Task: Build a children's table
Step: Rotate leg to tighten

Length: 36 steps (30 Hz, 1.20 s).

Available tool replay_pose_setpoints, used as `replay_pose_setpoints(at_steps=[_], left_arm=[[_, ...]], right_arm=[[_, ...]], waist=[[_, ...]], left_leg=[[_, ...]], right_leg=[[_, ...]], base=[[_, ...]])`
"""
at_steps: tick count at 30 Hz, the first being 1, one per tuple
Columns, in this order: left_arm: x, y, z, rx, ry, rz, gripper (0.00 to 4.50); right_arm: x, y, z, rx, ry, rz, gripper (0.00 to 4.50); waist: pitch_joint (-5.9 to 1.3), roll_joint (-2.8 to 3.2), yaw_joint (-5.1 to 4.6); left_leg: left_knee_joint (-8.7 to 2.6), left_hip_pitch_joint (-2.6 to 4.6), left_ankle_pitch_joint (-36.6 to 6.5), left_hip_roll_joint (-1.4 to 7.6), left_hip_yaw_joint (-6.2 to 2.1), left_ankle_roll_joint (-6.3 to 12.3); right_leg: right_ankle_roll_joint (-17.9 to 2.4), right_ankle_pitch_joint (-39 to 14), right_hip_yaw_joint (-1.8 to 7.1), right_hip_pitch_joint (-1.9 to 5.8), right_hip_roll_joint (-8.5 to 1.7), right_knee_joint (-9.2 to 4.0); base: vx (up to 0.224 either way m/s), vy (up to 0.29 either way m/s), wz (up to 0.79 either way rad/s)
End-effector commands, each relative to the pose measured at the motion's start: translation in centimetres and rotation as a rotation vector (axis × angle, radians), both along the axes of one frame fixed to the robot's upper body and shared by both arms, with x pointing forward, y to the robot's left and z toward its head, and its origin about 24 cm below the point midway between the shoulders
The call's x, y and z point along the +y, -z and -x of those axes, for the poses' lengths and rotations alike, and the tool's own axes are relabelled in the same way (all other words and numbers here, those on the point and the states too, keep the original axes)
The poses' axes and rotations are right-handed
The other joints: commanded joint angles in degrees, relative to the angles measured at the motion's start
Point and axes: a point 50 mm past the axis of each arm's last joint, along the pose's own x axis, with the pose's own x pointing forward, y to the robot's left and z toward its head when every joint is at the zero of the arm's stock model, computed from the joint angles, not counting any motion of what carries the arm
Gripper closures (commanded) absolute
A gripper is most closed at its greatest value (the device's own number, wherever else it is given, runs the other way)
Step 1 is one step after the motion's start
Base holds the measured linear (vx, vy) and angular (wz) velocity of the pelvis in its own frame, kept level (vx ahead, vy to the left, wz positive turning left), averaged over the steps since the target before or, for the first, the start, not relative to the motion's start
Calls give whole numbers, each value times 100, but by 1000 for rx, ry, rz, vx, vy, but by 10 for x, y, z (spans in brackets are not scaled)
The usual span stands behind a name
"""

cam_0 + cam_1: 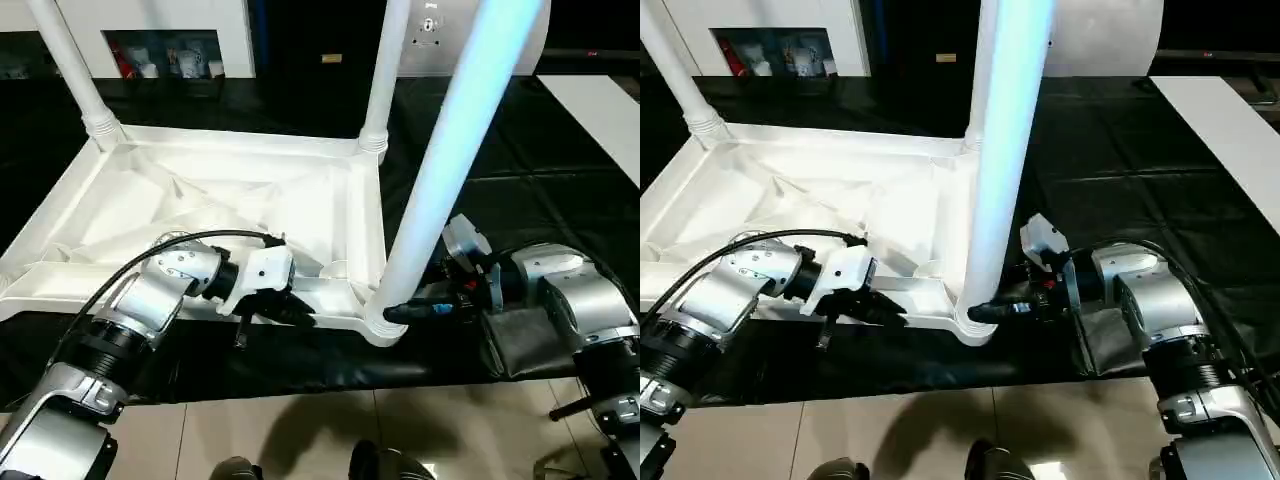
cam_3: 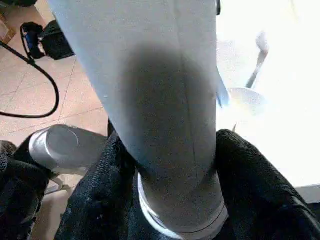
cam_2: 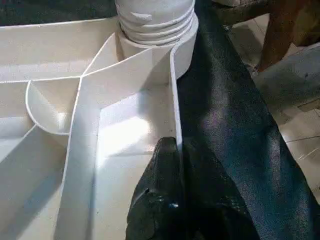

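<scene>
Tabletop (image 1: pixel 200 200) lies upside down on the black work table (image 1: pixel 520 150), legs seated in its corner sockets. Right gripper (image 1: pixel 400 313) clasps the near leg (image 1: pixel 440 170); left gripper (image 1: pixel 290 308) pinches the rim.

The upturned children's table (image 1: pixel 200 190) lies on the black-sheeted work table (image 1: pixel 530 150).

Indoor robotics test room or lab.
A work table (image 1: pixel 560 190) draped in black sheeting stands on a beige tiled floor (image 1: pixel 300 430); white cabinets (image 1: pixel 160 35) line the back wall, and loose black cables (image 2: pixel 35 80) lie on the floor.
</scene>
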Motion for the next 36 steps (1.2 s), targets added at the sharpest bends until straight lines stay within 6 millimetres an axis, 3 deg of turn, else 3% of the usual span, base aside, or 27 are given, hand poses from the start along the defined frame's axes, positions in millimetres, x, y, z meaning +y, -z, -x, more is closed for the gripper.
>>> replay_pose_setpoints(at_steps=[1, 4, 6, 8, 9, 12, 13, 14, 15, 16, 18, 21, 27, 29, 30, 32, 34, 36], left_arm=[[-3, 9, 5, 46, 15, -36, 450], [-4, 9, 3, 43, -13, -25, 450], [-10, 8, -1, 40, -119, 12, 450], [-15, 7, -5, 33, -211, 48, 450], [-17, 6, -6, 32, -242, 63, 450], [-23, 3, -7, 36, -315, 100, 450], [-29, 1, -9, 38, -382, 133, 450], [-36, -1, -10, 43, -454, 165, 450], [-40, -2, -10, 45, -492, 182, 450], [-44, -3, -12, 35, -547, 198, 450], [-53, -4, -15, 16, -656, 220, 450], [-59, -5, -16, 2, -714, 232, 450], [-59, -5, -16, 2, -714, 232, 450], [-64, -6, -16, -1, -731, 245, 450], [-68, -6, -16, -5, -740, 251, 450], [-59, -5, -16, -43, -702, 202, 450], [-48, -3, -15, -50, -667, 163, 450], [-46, -2, -13, -46, -652, 153, 450]], right_arm=[[6, 1, 7, 41, -25, -44, 245], [10, 3, 9, 62, -6, -57, 246], [20, 8, 7, 38, 105, -67, 246], [29, 11, 4, 11, 196, -70, 246], [31, 13, 2, 5, 239, -63, 247], [37, 15, -4, 2, 347, -56, 250], [43, 17, -8, -4, 439, -51, 250], [50, 18, -12, -6, 530, -49, 252], [53, 18, -15, -10, 585, -43, 253], [58, 19, -17, -4, 646, -41, 253], [68, 19, -23, -22, 776, -18, 254], [74, 19, -26, -20, 841, -29, 254], [74, 19, -26, -20, 841, -29, 254], [79, 18, -28, -33, 860, -51, 187], [82, 18, -29, -46, 878, -65, 187], [75, 15, -26, -95, 882, -121, 187], [61, 10, -22, -139, 852, -146, 141], [55, 7, -21, -158, 836, -148, 133]], waist=[[-400, -58, -12], [-397, -61, -11], [-374, -34, -2], [-348, -55, -43], [-332, -42, -74], [-320, -43, -137], [-324, -5, -216], [-316, 21, -243], [-310, 1, -326], [-290, 21, -394], [-299, 54, -474], [-307, 72, -579], [-326, 57, -541], [-332, 47, -523], [-339, 47, -515], [-364, 60, -488], [-389, 66, -467], [-419, 60, -444]], left_leg=[[-375, -58, -61, 133, 55, 805], [-379, -60, -46, 134, 56, 796], [-392, -39, -205, 133, 57, 675], [-409, -31, -445, 97, 62, 499], [-410, -26, -603, 43, 54, 396], [-397, -17, -800, 1, 48, 350], [-414, -28, -858, 58, 25, 270], [-418, -25, -912, 63, 7, 245], [-405, -32, -1070, 39, -7, 212], [-412, 36, -1205, 58, -10, 206], [-406, 22, -1371, 52, -39, 252], [-431, 66, -1595, 100, -69, 328], [-449, 25, -1220, 79, -47, 424], [-444, 19, -1054, 80, -28, 431], [-440, 22, -1018, 78, -24, 425], [-447, -2, -856, 77, -29, 465], [-452, -27, -619, 103, -33, 544], [-426, -51, -317, 110, -34, 682]], right_leg=[[-682, -2172, 391, 495, -341, -321], [-687, -2120, 389, 498, -328, -323], [-618, -2404, 380, 485, -347, -383], [-442, -2852, 355, 483, -350, -458], [-241, -3229, 307, 490, -324, -525], [80, -3659, 244, 488, -309, -628], [96, -3535, 190, 513, -316, -645], [88, -3533, 160, 513, -325, -664], [183, -3624, 96, 519, -307, -714], [186, -3645, 53, 491, -309, -769], [309, -3684, -3, 538, -321, -805], [261, -3431, -45, 545, -366, -824], [8, -3066, 82, 533, -400, -719], [-116, -2995, 119, 516, -405, -681], [-133, -2982, 122, 519, -410, -674], [-169, -2822, 135, 551, -405, -649], [-298, -2379, 189, 567, -394, -547], [-493, -1874, 236, 579, -378, -436]], base=[[0, 0, 0], [0, 0, 0], [0, 0, 0], [0, 0, 0], [0, 0, 0], [0, 0, 0], [0, 0, 0], [0, 0, 0], [0, 0, 0], [0, 0, 0], [0, 0, 0], [0, 0, 0], [0, 0, 0], [0, 0, 0], [0, 0, 0], [0, 0, 0], [0, 0, 0], [0, 0, 0]])
